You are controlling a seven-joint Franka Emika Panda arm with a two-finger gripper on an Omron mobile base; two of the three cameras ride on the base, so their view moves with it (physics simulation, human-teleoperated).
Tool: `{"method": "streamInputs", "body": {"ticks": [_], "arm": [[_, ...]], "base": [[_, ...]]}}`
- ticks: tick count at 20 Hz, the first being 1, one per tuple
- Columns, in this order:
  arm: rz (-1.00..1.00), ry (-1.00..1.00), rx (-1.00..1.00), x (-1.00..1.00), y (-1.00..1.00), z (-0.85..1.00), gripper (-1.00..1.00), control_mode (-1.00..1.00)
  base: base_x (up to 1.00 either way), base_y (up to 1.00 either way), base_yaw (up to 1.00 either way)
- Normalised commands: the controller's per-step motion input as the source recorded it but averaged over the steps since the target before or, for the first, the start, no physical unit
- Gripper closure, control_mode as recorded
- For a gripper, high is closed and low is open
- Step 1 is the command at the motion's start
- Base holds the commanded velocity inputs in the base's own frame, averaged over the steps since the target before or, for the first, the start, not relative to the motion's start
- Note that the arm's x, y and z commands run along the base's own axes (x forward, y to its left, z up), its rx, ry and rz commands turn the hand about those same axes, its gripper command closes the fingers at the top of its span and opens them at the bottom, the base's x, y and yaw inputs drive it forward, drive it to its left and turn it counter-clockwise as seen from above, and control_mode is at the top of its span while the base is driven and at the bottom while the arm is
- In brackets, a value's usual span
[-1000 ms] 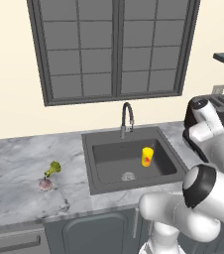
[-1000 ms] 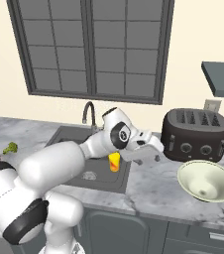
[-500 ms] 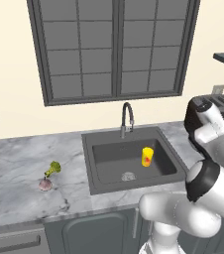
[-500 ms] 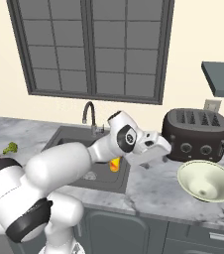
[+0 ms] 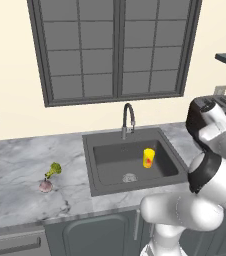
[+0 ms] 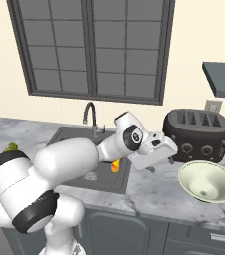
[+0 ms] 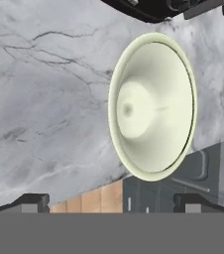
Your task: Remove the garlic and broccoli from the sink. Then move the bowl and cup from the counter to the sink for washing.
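Your gripper [image 7: 112, 203] is spread wide, holding nothing, hanging above the bench [image 7: 44, 109]; the bowl [image 7: 152, 106] sits upright just ahead, mouth facing up at it

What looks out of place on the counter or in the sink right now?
Nothing is spilled or tipped. The cup stands upright in the sink; the garlic and broccoli lie on the counter to its left. The bowl sits close to the front edge, beside the toaster.
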Motion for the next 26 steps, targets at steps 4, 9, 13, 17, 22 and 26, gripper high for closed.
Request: {"method": "streamInputs", "body": {"ticks": [4,9,13,17,22,26], "arm": [[0.01,0.02,0.0,-0.03,-0.12,-0.15,-1.0,-1.0],[0.0,0.0,0.03,-0.02,-0.11,-0.16,-1.0,-1.0],[0.03,0.0,0.02,0.0,-0.12,-0.14,-1.0,-1.0],[0.04,0.0,0.0,0.01,-0.22,-0.07,-1.0,-1.0],[0.04,0.0,0.0,0.0,-0.14,-0.09,-1.0,-1.0],[0.04,-0.01,0.0,0.01,0.0,-0.09,-1.0,-1.0]], "base": [[0.0,0.0,0.0],[0.0,0.0,0.0],[0.0,0.0,0.0],[0.0,0.0,0.0],[0.0,0.0,0.0],[0.0,0.0,0.0]]}}
